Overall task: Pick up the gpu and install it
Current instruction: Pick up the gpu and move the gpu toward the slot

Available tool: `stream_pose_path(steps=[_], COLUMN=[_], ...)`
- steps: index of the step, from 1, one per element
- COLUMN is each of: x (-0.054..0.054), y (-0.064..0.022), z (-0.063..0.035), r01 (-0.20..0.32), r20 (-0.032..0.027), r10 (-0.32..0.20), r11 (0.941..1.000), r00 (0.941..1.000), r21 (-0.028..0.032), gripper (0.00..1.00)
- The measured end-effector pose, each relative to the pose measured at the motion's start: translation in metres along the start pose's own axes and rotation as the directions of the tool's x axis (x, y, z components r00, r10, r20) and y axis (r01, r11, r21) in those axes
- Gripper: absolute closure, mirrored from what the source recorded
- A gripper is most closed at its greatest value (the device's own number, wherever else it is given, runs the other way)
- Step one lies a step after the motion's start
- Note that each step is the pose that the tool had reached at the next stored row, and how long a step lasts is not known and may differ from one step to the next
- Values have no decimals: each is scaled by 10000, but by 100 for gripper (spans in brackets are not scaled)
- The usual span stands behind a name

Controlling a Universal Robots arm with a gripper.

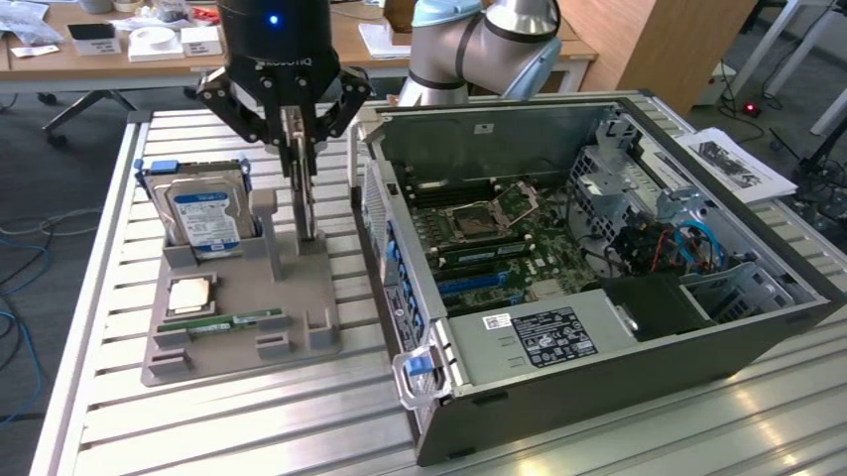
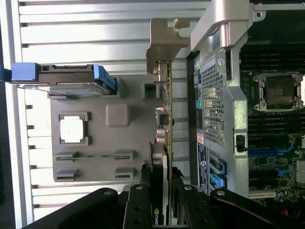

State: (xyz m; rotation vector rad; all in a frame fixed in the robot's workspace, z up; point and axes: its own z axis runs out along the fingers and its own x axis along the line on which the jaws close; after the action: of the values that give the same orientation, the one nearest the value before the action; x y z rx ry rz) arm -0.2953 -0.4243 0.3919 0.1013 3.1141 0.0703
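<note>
1. A slatted metal table [image 1: 198, 416] carries the whole setup, with a wooden desk [image 1: 79, 59] behind it.
2. An open computer case [image 1: 596, 397] lies on its side on the half of the table at the exterior view's right. Its interior faces up, with a green motherboard [image 1: 490, 233] on its floor and a processor socket [image 1: 483, 213] near the board's middle.
3. The silver and blue robot arm [image 1: 483, 40] rises behind the case.
4. A grey holder tray [image 1: 304, 288] sits just beside the case, on the exterior view's left.
5. The black gripper [image 1: 304, 134] points straight down over the side of the tray nearest the case. Its fingers [image 2: 143, 191] are clamped on the gpu, one on each face.
6. The gpu [image 1: 307, 193] stands upright on edge between those fingers and shows as a thin vertical strip in the exterior view. In the wrist view it runs edge-on away from the gripper, with its silver end bracket [image 2: 164, 38] at the far end. Its lower edge seems to meet the tray, though I cannot tell whether it is seated in its slot or just clear of it.
7. A silver hard drive [image 1: 205, 213] with a blue label stands upright in the tray's far corner, well apart from the gpu.
8. A square processor chip [image 1: 189, 295] lies flat in a recess nearer the camera.
9. A narrow green memory stick [image 1: 225, 322] stands on its long edge just beside the chip, across the tray's near end
</note>
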Motion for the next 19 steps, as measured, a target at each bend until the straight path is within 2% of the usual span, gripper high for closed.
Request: stream_pose_path(steps=[12, 19], x=[-3, -4], y=[7, 7], z=[-154, -160], r01=[0, 1], r20=[1, 1], r10=[0, -1], r11=[10000, 10000], r00=[10000, 10000], r21=[-2, -1], gripper=[73, 73])
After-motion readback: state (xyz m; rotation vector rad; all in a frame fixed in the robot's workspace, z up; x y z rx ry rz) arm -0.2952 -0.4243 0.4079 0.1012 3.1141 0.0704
